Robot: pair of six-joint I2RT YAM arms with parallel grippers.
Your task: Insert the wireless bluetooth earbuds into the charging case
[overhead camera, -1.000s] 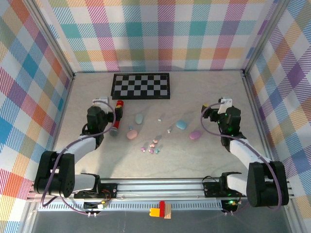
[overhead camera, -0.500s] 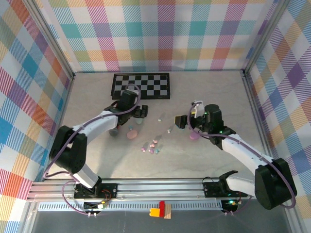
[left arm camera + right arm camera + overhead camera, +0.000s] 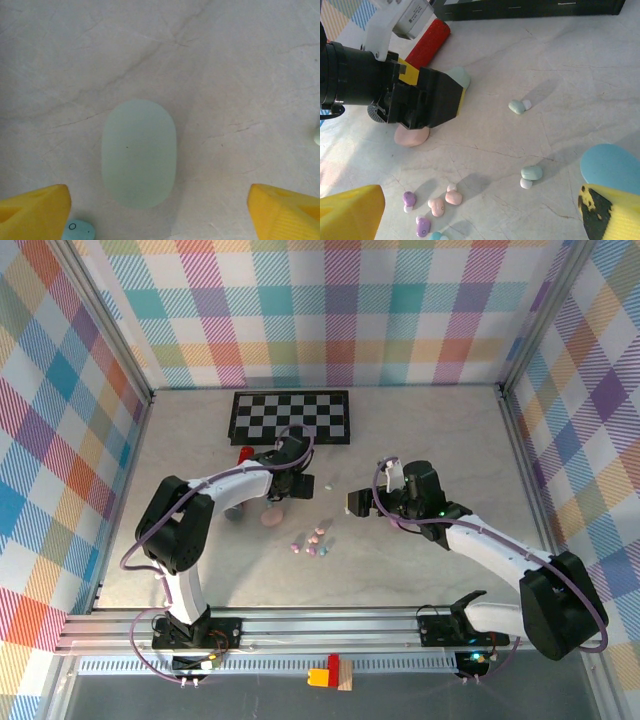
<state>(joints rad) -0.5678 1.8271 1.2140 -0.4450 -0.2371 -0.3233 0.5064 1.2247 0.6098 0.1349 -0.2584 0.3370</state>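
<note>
- The left end effector (image 3: pixel 159 212) is released: its yellow fingers stand wide on either side of the pale green charging case (image 3: pixel 139 152) and touch neither flank
- The right end effector (image 3: pixel 480 215) is released and empty, poised over the tabletop (image 3: pixel 420 430) near the left one
- The earbuds (image 3: pixel 312 542) lie loose in a cluster on the tabletop, nearer the arm bases and apart from the green case; one pale blue piece (image 3: pixel 79 231) sits just beside a left finger
- The case looks shut, with no open cavity seen from above
- Risk: the smooth pebble shape may squirt out of a closing grip or slide on the tabletop
- Risk: the closing finger may flick the adjacent blue piece away
- Risk: the two arms work close together, so a careless reach could cause a collision
</note>
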